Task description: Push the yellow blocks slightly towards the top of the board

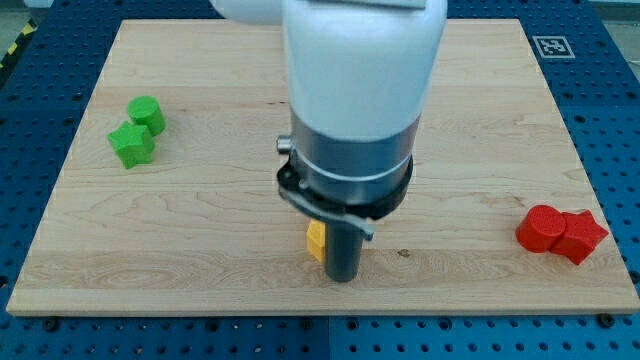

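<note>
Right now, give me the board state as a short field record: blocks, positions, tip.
board: wooden board
green blocks: two, touching, view's left
red blocks: two, touching, view's right near bottom
yellow block: one sliver visible, bottom centre, mostly hidden by the arm
my tip: at the yellow block's near side, apparently touching

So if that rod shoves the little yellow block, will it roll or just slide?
Probably slide: the yellow block, mostly hidden behind the arm, shows flat faces and sits on a smooth wooden board. It looks small and rigid, likely light. Pushed off-centre, it may twist. My tip is visible.
</note>
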### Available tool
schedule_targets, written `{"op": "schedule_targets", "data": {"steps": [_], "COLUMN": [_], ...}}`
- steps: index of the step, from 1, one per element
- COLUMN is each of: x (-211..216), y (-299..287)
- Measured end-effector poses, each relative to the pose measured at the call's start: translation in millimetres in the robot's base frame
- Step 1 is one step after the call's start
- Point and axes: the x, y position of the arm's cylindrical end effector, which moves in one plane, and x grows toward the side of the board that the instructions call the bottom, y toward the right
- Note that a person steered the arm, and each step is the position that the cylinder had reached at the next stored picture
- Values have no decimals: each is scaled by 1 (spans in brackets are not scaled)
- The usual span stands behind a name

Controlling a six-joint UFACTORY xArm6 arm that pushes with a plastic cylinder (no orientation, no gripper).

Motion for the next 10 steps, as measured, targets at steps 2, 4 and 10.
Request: {"op": "schedule_targets", "data": {"steps": [2, 4, 10], "x": [-12, 13, -14], "y": [4, -1, -39]}}
